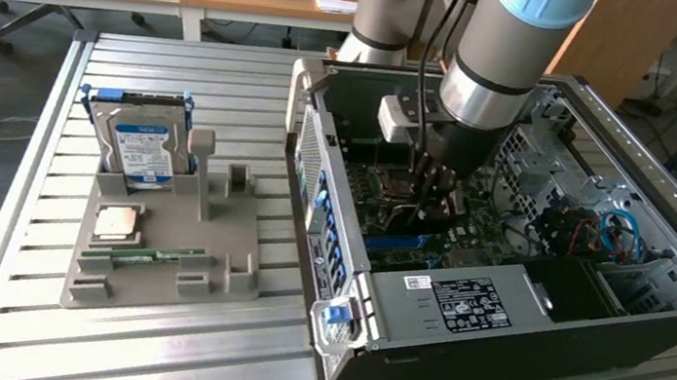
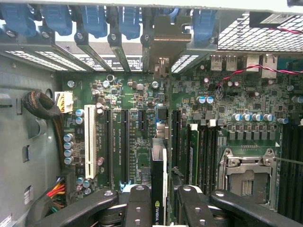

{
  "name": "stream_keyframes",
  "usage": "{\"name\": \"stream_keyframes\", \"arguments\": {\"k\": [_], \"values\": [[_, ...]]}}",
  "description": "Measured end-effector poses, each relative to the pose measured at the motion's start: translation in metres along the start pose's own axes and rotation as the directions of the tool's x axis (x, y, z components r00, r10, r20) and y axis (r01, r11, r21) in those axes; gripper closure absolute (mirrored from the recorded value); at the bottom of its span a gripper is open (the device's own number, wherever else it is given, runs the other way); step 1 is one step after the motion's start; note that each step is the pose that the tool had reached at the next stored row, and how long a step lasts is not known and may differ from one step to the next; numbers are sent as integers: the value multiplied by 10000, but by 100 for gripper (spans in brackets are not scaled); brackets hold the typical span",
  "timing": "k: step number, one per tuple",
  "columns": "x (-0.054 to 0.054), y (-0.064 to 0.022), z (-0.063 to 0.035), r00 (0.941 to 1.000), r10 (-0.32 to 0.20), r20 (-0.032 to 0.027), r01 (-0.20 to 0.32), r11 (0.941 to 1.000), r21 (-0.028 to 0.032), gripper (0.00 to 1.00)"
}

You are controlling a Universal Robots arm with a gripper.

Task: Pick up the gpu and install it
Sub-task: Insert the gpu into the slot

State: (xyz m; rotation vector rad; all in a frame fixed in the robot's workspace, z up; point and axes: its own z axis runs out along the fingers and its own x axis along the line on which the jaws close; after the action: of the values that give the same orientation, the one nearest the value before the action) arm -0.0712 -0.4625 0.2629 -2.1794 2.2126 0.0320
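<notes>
My gripper [image 1: 431, 190] is down inside the open computer case [image 1: 455, 304], over the green motherboard [image 2: 128, 137]. It is shut on the gpu [image 2: 158, 165], a thin dark card seen edge-on with a small green logo. The card stands upright between my two black fingers [image 2: 138, 205]. It runs along the motherboard's long black expansion slots [image 2: 124, 146], and its metal bracket [image 2: 163, 42] reaches the row of rear slot openings. Whether the card's edge sits in a slot is hidden by the card itself.
Blue slot latches [image 2: 92, 19] line the case's rear wall. A memory stick [image 2: 193, 151] and the processor socket [image 2: 246, 177] lie beside the card. On the exterior view's left, a grey holder [image 1: 217, 267] carries the silver hard drive [image 1: 141, 146], a processor [image 1: 115, 220] and a green memory stick [image 1: 146, 253].
</notes>
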Motion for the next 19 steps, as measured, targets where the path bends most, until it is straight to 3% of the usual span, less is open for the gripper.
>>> {"name": "stream_keyframes", "arguments": {"k": [19], "values": [[2,0,39,10000,0,-1,0,10000,0,74]]}}
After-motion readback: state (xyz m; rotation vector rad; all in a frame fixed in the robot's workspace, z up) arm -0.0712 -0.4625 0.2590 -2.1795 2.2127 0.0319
